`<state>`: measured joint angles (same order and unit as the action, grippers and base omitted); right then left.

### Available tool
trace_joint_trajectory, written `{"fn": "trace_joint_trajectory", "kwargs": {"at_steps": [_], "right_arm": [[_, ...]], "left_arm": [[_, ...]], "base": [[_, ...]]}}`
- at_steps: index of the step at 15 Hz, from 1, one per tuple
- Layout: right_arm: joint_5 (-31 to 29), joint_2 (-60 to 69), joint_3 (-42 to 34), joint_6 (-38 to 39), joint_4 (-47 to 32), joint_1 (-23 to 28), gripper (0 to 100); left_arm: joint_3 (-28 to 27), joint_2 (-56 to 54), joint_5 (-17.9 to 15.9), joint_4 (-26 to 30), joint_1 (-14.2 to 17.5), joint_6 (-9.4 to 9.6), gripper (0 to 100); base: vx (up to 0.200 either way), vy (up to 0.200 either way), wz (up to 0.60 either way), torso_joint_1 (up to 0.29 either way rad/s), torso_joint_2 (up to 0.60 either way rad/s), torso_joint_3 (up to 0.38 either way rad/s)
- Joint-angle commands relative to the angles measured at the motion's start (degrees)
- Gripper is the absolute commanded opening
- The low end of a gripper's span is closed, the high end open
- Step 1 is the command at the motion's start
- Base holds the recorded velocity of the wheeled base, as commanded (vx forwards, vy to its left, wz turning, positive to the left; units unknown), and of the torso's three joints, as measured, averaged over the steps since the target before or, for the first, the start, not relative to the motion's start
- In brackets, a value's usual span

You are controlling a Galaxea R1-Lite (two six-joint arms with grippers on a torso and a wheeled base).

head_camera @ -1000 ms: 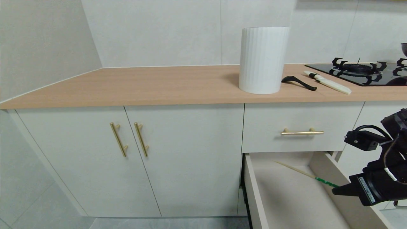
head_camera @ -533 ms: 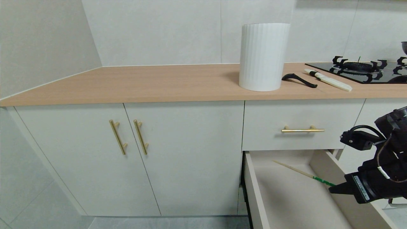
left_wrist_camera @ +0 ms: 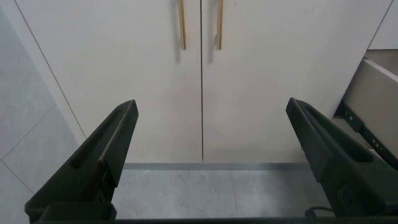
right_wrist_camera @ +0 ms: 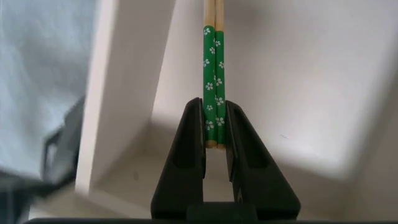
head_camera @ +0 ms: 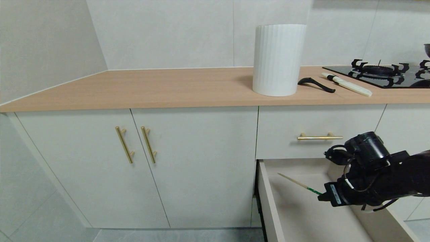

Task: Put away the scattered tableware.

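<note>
My right gripper [head_camera: 321, 196] is shut on a pair of wooden chopsticks [head_camera: 297, 183] with green flowered ends, held out over the open lower drawer [head_camera: 268, 205]. In the right wrist view the chopsticks [right_wrist_camera: 214, 87] sit pinched between the gripper's [right_wrist_camera: 215, 130] black fingers [right_wrist_camera: 189, 134], above the drawer's pale floor. On the counter lie a black-handled utensil [head_camera: 315, 84] and a white knife [head_camera: 347, 89]. My left gripper [left_wrist_camera: 208, 155] hangs open in front of the cabinet doors, low over the floor.
A tall white ribbed container [head_camera: 278, 60] stands on the wooden counter [head_camera: 168, 89]. A black gas hob [head_camera: 381, 76] is at the far right. A shut drawer with a brass handle [head_camera: 319, 137] sits above the open one. Double cabinet doors [head_camera: 134, 168] are shut at left.
My right gripper has moved left and inward over the open drawer, carrying the chopsticks with it. The head view shifted slightly upward early on.
</note>
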<state>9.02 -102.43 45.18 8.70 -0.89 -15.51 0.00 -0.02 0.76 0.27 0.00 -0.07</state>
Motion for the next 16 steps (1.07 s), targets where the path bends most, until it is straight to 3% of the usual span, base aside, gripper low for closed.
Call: {"fn": "trace_joint_trajectory", "kwargs": {"at_steps": [1,7,16], "right_arm": [[-0.3,-9.6,-0.3,4.0,4.1,-1.5,0],[-7.3,-23.9,-0.3,7.8,15.5,-4.2,0],[-12.4,-29.1,-0.1,7.7,18.5,-7.7,0]], "left_arm": [[0.0,0.0,-0.1,0.0,0.0,-0.01,100],[0.0,0.0,0.0,0.0,0.0,-0.01,100],[0.0,0.0,0.0,0.0,0.0,-0.01,100]], "base": [[0.0,0.0,0.0,0.0,0.0,0.0],[0.0,0.0,0.0,0.0,0.0,0.0],[0.0,0.0,0.0,0.0,0.0,0.0]]}}
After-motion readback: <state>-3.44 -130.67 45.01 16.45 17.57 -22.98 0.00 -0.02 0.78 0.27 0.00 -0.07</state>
